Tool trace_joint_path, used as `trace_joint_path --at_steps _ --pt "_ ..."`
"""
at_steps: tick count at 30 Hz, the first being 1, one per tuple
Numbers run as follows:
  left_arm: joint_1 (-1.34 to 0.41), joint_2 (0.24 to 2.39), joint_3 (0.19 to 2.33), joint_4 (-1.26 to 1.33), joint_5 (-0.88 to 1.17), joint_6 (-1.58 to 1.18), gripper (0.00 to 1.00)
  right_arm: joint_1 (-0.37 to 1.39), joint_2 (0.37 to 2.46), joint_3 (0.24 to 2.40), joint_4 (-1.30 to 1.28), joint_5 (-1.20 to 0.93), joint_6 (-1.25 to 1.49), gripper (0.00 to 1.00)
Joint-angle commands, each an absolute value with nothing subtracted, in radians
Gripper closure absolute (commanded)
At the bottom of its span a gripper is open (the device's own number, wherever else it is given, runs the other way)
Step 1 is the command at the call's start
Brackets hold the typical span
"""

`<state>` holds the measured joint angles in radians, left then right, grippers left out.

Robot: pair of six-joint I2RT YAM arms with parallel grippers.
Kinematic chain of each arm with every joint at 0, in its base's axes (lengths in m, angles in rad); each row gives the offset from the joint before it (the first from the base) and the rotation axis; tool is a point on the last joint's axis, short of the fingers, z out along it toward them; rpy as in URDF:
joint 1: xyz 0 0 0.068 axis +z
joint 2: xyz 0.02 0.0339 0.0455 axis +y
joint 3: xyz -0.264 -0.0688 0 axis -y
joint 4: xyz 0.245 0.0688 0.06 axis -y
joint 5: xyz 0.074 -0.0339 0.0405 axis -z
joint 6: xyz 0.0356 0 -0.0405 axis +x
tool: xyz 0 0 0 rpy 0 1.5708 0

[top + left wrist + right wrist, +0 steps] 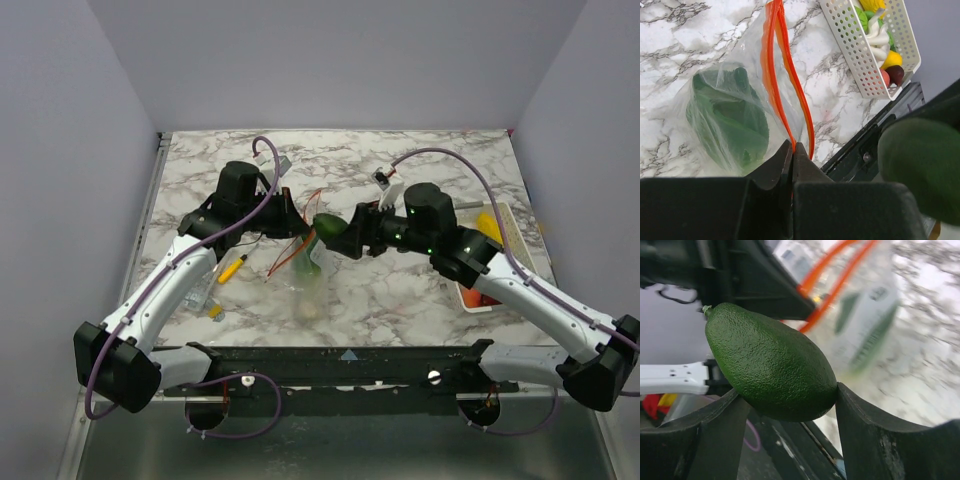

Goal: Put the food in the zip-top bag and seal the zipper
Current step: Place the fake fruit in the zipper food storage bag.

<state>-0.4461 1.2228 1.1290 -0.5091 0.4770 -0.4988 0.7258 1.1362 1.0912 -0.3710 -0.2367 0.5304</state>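
Landmark for this entry: the zip-top bag [747, 60], lying on the marble table [670, 55].

Bag: in the top view its long axis runs from the mouth, raised at the far end, back toward the arm bases. The zipper [766, 55] is unsealed. In the left wrist view its two red-orange strips meet at one end and spread apart going away from that end.

Left gripper [792, 150]: jaws pressed together on one strip of the zipper, away from where the two strips meet. The rest of the bag hangs away from the fingertips.

On the bag: a smooth green [725, 117] area, part of the plastic, below the zipper.

Right gripper [788, 395]: jaws clamped on an avocado [770, 360], one finger on each flank of its broad end. The avocado's long axis lies across the line between the fingers. Its narrow stem end sticks out past the fingertips, up and to the left in the right wrist view. The avocado is outside the bag, just beside the mouth and the left gripper's fingers.

White slotted tray [855, 60]: well to the right of the bag, with yellow, white, green and reddish toy produce pieces [892, 59] in it.

Yellow pen [231, 269]: left of the bag, apart from it.
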Motion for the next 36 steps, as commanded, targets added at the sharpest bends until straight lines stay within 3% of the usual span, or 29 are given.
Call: trace_joint_path --at_steps 1,5,17,21,28,32,36 --pt "-0.437 1.186 1.106 -0.449 0.550 -0.494 1.00 0.811 1.180 1.065 -0.053 -0.264 0.632 0.99" --pt "-0.434 1.154 1.141 -0.529 0.496 -0.558 1.00 0.815 1.173 1.024 0.087 -0.272 0.699 0.99" --pt "-0.434 1.003 1.411 -0.969 -0.035 -0.535 1.00 0.815 1.124 0.955 0.188 -0.279 0.795 1.00" --pt "-0.434 1.060 1.349 -0.889 0.135 -0.577 1.00 0.815 1.099 0.941 0.199 -0.278 0.822 1.00" --pt "-0.436 1.162 1.120 -0.503 0.456 -0.796 1.00 0.815 1.039 0.867 0.233 -0.256 0.884 1.00" --pt "-0.436 1.181 1.072 -0.381 0.524 -0.862 1.00 0.815 1.024 0.837 0.176 -0.203 0.911 1.00" --pt "-0.436 1.188 1.070 -0.369 0.521 -0.867 1.00 0.829 1.104 0.925 -0.059 -0.149 0.832 1.00"
